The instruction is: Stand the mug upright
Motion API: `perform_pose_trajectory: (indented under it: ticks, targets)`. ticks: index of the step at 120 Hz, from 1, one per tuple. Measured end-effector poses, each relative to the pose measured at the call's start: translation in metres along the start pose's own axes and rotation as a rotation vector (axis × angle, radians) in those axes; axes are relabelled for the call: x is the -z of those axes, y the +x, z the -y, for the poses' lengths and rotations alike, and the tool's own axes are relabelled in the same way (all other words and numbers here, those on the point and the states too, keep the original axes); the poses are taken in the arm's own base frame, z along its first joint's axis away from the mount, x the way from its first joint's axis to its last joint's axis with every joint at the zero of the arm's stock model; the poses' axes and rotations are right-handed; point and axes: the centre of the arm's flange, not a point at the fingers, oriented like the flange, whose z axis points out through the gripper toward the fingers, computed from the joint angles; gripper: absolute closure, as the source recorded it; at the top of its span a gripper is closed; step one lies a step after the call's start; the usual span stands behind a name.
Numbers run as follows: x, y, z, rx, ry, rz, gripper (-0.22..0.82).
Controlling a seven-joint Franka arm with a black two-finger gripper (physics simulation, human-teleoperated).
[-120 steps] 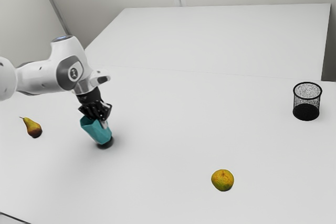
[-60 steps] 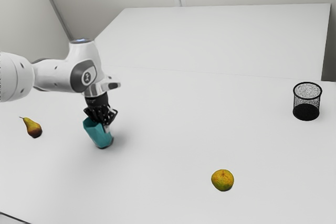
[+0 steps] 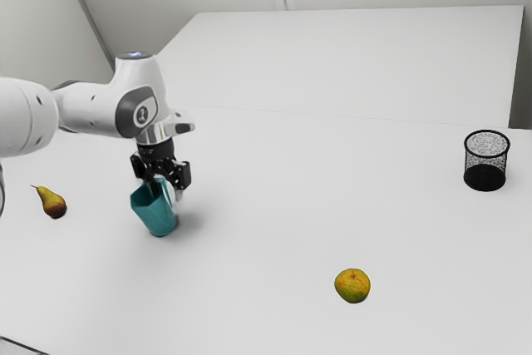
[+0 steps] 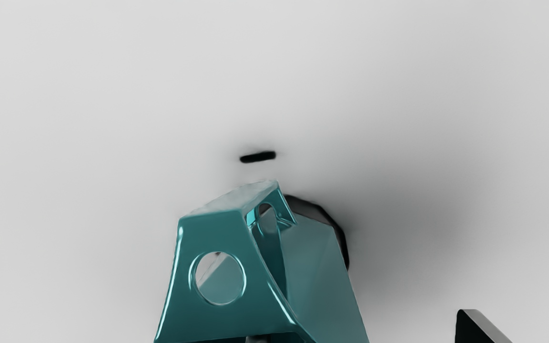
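- The teal, faceted mug with a black base is on the white bench, in the part toward the exterior view's left. It leans, mouth up and tipped toward the exterior view's left, base low at the bench; whether the base sits flat I cannot tell.
- Into the mug's mouth reaches one finger of the black two-finger end effector; what else the mug may hold I cannot tell.
- In the wrist view, an angular teal part of the mug has a round hole through it, and a short black mark lies near the mug.
- At the exterior view's right stands a black wire-mesh cylindrical bin, upright and open-topped, its dark bottom visible through the mesh, well apart from the mug.
- A yellow-green and reddish-brown pear lies on the exterior view's left of the mug.
- A round yellow-orange fruit with green patches lies between mug and bin, nearer the camera.
- The end effector's fingers stand apart, one in the mouth, the other outside the mug.
- The white and grey arm comes in from the exterior view's left, its hand pointing down over the mug.
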Motion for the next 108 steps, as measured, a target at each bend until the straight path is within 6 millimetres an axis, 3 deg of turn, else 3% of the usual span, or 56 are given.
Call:
perform_pose_trajectory:
  ticks: [23, 56, 89, 108]
  targets:
    - [0.040, 0.003, 0.005, 0.002, 0.005, -0.064, 0.09]
    - [0.105, -0.002, 0.016, 0.003, 0.003, -0.164, 0.02]
    - [0.217, -0.022, 0.030, -0.017, 0.050, -0.289, 0.01]
    - [0.254, -0.044, 0.036, -0.015, 0.054, -0.297, 0.00]
